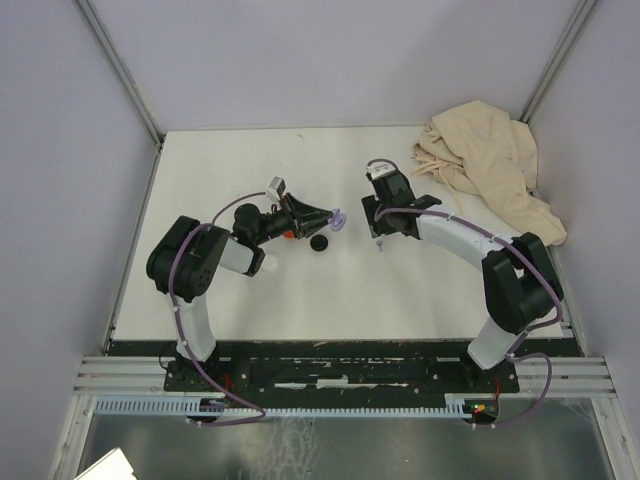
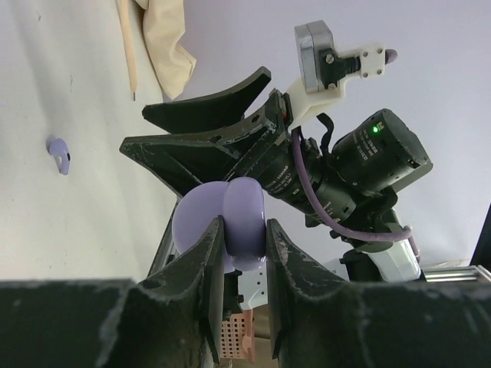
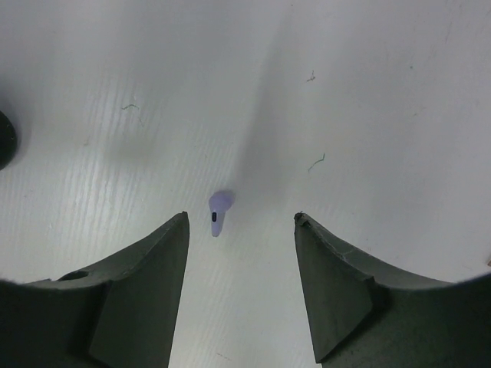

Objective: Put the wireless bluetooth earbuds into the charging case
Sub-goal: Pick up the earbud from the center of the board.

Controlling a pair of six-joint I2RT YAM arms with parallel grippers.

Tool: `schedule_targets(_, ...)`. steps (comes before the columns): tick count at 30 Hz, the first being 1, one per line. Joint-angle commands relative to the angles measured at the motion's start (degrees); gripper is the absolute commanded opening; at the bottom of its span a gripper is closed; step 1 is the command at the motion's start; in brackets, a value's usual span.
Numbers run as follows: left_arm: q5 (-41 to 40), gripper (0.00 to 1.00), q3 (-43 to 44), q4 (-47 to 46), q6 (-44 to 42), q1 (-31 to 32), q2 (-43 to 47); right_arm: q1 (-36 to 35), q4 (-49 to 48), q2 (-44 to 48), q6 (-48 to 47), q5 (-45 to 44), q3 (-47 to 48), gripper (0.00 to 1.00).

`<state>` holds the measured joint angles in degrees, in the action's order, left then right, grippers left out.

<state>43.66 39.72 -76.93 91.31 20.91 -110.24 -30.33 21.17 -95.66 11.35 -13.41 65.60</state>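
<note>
Lavender case (image 2: 205, 213) pinched in left tool (image 2: 244, 226) | right tool (image 3: 241, 217) spread over earbud (image 3: 219, 208)

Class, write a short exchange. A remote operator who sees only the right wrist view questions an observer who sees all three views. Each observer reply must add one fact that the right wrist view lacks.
Operator: I see a lavender earbud lying on the table between the open fingers of the right gripper. Where is its case?
Observer: The left gripper is shut on the lavender charging case, over to your gripper's left.
Operator: Is anything else lying nearby?
Observer: A black round disc lies on the table just on the near side of the left gripper's tip.
</note>
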Motion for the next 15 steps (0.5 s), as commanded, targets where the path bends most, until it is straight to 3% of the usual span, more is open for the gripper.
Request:
schedule_targets(1,0.53,0.03,-0.81,-3.11,0.21,-0.26,0.93,0.74,2.47,-2.82,0.76,2.93,4.9,0.65)
schedule_targets(15,1.54,0.03,-1.99,-0.08,-2.79,-0.32,4.41,1.39,7.21,-11.29,0.55,6.39,10.13,0.62)
